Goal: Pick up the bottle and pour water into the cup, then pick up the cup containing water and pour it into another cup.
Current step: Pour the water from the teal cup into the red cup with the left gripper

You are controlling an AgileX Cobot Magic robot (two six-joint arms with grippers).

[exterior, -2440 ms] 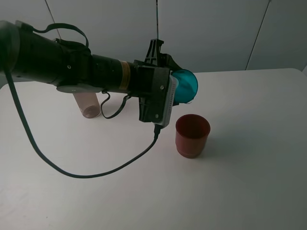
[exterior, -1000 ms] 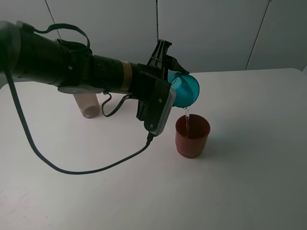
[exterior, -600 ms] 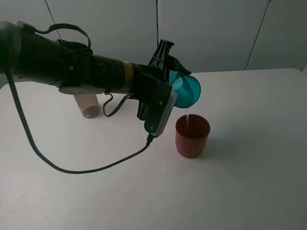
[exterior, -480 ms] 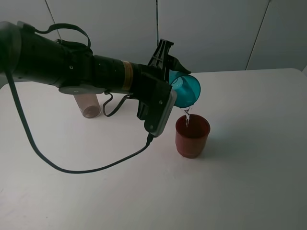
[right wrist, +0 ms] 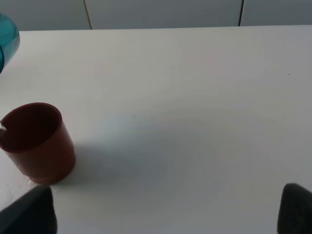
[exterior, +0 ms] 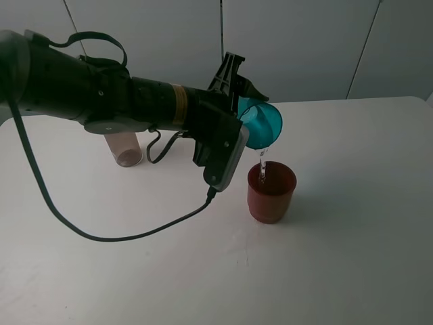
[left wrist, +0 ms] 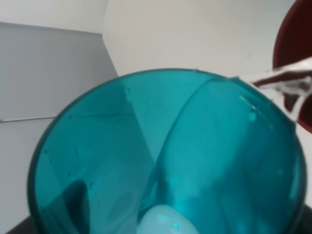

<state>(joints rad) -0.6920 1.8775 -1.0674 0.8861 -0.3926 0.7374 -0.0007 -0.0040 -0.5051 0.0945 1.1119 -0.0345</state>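
Nearest to us in the high view, a black cable (exterior: 135, 233) sags in a loop over the white table (exterior: 352, 271). Just past it we have the red cup (exterior: 271, 191), upright on the table, mouth open to the top. A thin stream of water (exterior: 262, 164) is falling into it right now. In the right wrist view we see that same red cup (right wrist: 38, 144) off to one side. The right gripper (right wrist: 163, 214) shows only its two dark fingertips (right wrist: 296, 207), spread wide with nothing between them.

Above the red cup we find the teal cup (exterior: 262, 125), off the table and tipped over, with its lip just above the red rim. The left gripper (exterior: 245, 101) has its jaws clamped on it. The left wrist view is almost all teal cup (left wrist: 165, 156), water (left wrist: 282, 83) spilling off its edge towards a sliver of the red cup (left wrist: 295, 48).

Further back, the left arm (exterior: 88, 95) stretches across the scene. Under it we spot the bottle (exterior: 124, 147), standing on the table well apart from both cups, with its upper part hidden behind the arm. Behind everything is a pale panelled wall (exterior: 304, 47).
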